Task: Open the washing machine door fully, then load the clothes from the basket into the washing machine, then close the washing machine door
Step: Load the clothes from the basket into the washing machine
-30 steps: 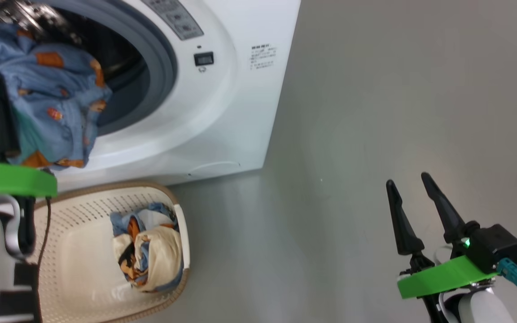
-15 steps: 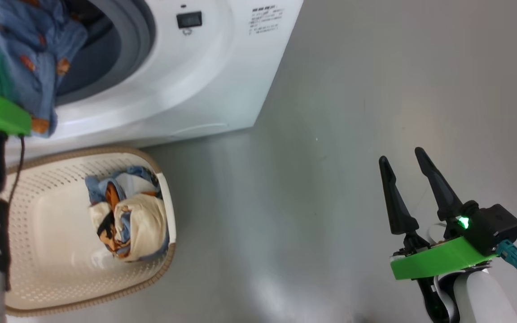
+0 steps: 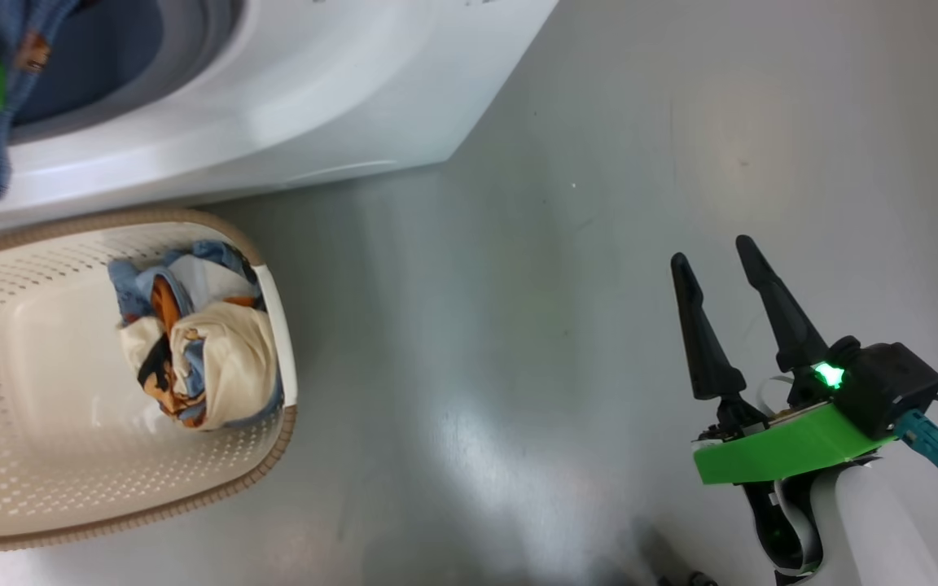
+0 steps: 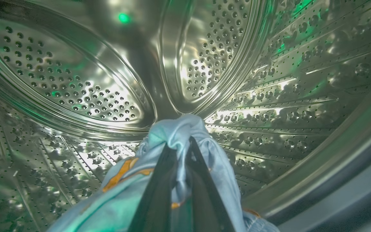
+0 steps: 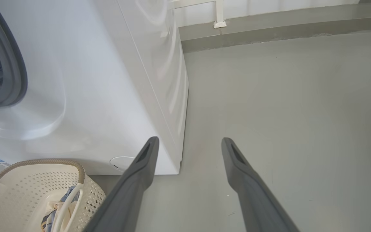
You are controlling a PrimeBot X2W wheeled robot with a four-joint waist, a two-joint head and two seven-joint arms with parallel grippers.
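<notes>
LOADING UNDER WAY: The big white boxy front-loading washing machine (image 3: 314, 106) stands with its mouth open to your left arm, so you can judge the door-opening step as done. That arm reaches past the grey rubber gasket (image 5: 20, 75) into the perforated steel drum (image 4: 76, 80), whose visible walls carry no laundry yet.

On the grey floor (image 3: 599, 163), just in front of the machine, sits the small cream-white perforated plastic basket with a brown woven-look rim (image 3: 29, 456). A bundle of light blue, orange-printed fabric and cream-beige cloth (image 3: 192, 358) lies bunched against the basket wall on your right. That looks like at least one more trip before the washing machine door can be closed.

Your left gripper (image 4: 179, 145) is clamped on a light blue garment with orange prints (image 4: 175, 129), held above the drum's floor and not yet let go.

Your right gripper (image 3: 711, 251) hangs over bare floor, well apart from the machine, jaws spread wide and holding nothing.
</notes>
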